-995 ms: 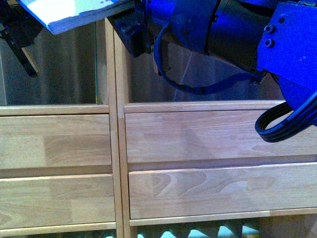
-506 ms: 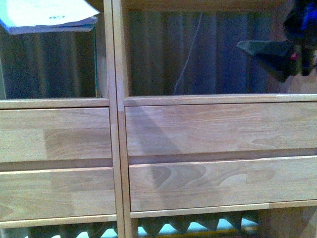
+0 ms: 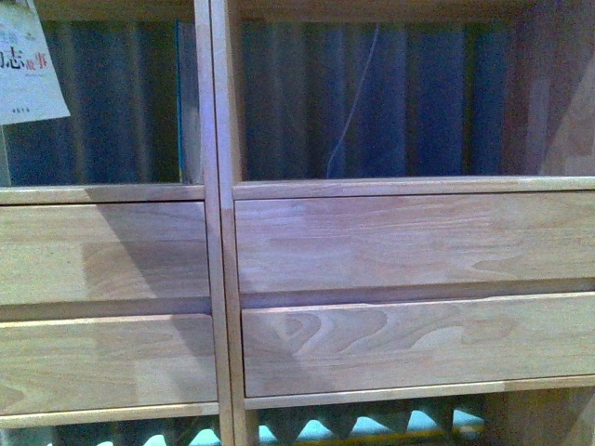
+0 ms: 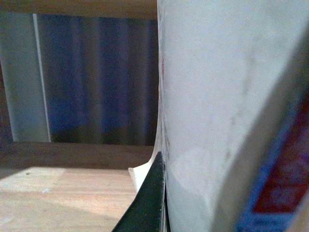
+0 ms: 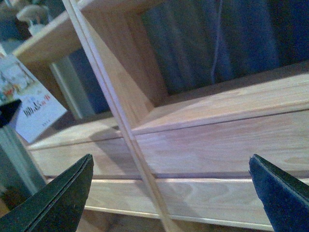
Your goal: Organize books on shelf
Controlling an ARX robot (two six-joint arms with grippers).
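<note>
The light-wood shelf fills my front view, with plain drawer fronts under open cubbies. The thin book hangs upright at the left cubby's mouth, turned on edge, I judge, so it can stand once lowered. My left gripper pinches its cover. My right gripper is spread wide, holding nothing, clear of the shelf.

The book sits at the upper left of the front frame, across the opening of the left cubby of the shelf, whose upright divider stands left of centre. Below both cubbies two drawer fronts are stacked in each column, and a cord hangs behind the right cubby, at upper middle.
</note>
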